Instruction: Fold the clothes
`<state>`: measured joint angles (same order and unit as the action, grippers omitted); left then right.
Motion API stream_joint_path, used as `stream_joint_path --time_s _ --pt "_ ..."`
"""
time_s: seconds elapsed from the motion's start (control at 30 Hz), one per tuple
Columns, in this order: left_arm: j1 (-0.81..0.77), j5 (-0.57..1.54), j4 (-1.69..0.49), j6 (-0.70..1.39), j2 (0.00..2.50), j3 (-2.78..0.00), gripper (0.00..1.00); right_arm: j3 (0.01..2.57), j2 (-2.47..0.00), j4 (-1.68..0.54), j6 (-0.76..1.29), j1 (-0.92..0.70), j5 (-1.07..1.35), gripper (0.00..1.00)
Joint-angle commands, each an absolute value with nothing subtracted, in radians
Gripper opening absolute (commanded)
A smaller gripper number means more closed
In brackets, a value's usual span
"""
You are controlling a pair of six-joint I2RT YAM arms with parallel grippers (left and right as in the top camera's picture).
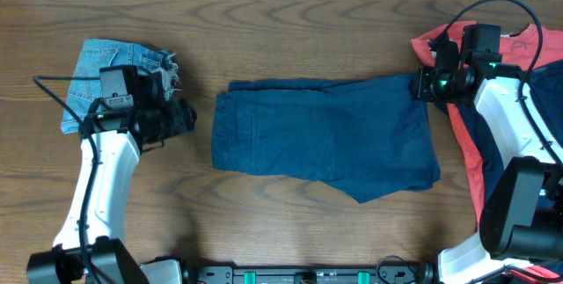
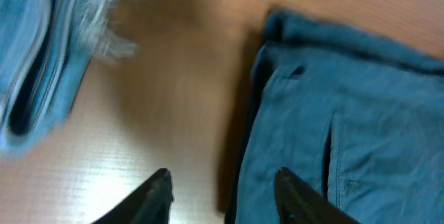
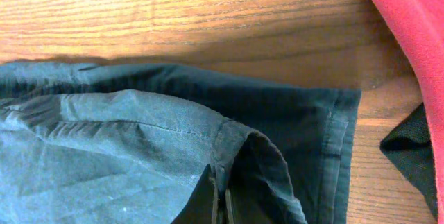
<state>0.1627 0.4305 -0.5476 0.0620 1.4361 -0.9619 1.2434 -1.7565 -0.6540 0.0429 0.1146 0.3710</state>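
Wooden table [image 1: 290,218]: navy trousers [image 1: 325,134] lie mid-table. At their right hem my right gripper [image 3: 220,202] pinches shut on a thin fold; off their left edge my left gripper [image 2: 222,177] hangs parted, empty. So slim a pinch could slip on lifting, spoiling the fold.

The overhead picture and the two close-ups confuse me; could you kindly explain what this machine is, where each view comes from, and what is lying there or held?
Two white robot arms work at a wooden table. The wide picture looks down from above; each close-up comes from a wrist camera. In the middle lie navy trousers, with denim shorts left and a red T-shirt right. The left hand hangs open at the trousers' edge, holding nothing. The right hand is shut, pinching the trousers' edge.
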Motion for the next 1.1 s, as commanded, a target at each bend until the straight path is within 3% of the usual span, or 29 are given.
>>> stream_joint_path --time_s 0.0,0.17,0.37,0.83,0.9,1.07 --pt "0.166 0.503 -0.483 -0.008 1.501 -0.966 0.41 1.253 -1.753 -0.650 0.024 0.120 0.392 0.02" --pt "0.166 0.637 -0.258 -0.004 1.663 -0.966 0.27 1.253 -1.753 -0.648 0.025 0.120 0.393 0.02" --pt "0.166 0.758 -0.111 0.023 1.814 -0.966 0.23 1.253 -1.753 -0.641 0.025 0.120 0.393 0.02" --pt "0.074 0.958 -0.168 -0.008 1.833 -0.966 0.19 1.253 -1.753 -0.640 0.025 0.120 0.389 0.03" --pt "0.052 0.956 -0.178 -0.008 1.833 -0.966 0.12 1.253 -1.753 -0.640 0.027 0.120 0.372 0.03" --pt "0.046 0.949 -0.162 -0.007 1.828 -0.966 0.08 1.253 -1.753 -0.640 0.029 0.121 0.366 0.04"
